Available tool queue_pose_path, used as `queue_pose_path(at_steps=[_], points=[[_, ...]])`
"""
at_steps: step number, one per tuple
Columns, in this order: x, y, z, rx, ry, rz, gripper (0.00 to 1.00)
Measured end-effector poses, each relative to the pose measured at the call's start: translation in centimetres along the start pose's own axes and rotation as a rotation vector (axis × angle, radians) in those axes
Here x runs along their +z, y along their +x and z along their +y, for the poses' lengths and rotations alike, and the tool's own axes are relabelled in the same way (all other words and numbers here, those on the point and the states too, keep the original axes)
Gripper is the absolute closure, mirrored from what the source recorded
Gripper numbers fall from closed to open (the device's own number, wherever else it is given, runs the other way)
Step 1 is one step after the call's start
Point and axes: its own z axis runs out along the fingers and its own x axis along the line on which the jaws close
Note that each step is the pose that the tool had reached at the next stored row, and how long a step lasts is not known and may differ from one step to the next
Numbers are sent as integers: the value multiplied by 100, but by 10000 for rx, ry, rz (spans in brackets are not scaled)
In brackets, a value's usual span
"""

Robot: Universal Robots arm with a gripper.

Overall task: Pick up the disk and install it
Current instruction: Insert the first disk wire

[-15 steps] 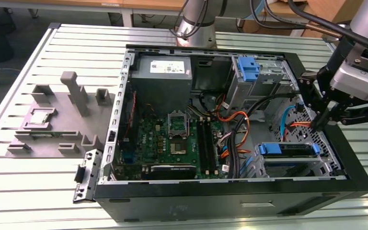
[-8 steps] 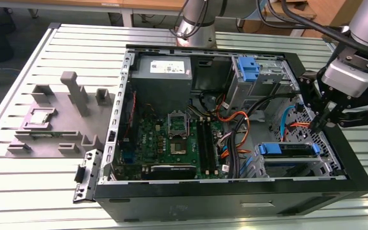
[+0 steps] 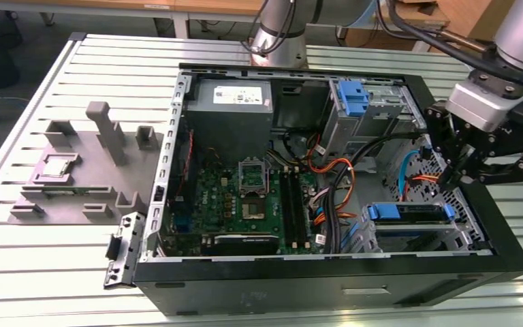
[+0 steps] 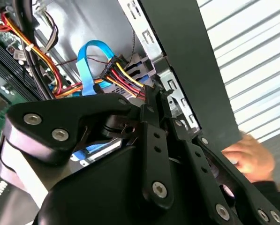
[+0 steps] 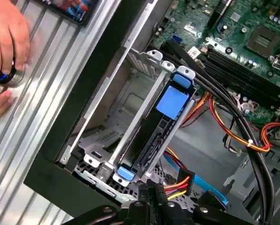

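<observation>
- The gripper (image 3: 466, 178) hangs inside the open computer case (image 3: 271, 289), by the wall on the exterior view's right, above a bundle of coloured cables (image 3: 416, 178).
- Its fingers (image 4: 154, 101) are nearly closed in the second wrist view, most likely with something between them.
- The disk (image 3: 407, 212), in its blue carrier, sits in the drive cage (image 3: 370, 235) at the case's lower corner on the exterior view's right. In the first wrist view it stands edge-on in the cage slot, with blue tabs at both ends. It appears seated, though full engagement cannot be confirmed.
- A person's hand (image 5: 6, 42) rests on a round device on the slatted table (image 3: 52, 272) just outside the case.
- Risk, as a judgement: the gripper is close to the power and data cables, so any travel could snag or tug them and loosen a connector.
- Risk: the case wall is near, and a sideways drift could strike it.
- Risk: the hand lies near the arm's working area.
</observation>
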Motion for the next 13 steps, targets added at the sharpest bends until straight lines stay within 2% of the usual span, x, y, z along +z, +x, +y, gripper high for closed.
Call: queue_pose_path(at_steps=[4,6,13], points=[[-5,-44,72,173,1,19,83],[-2,-51,83,308,-12,27,83],[38,-55,85,1557,-157,93,83]])
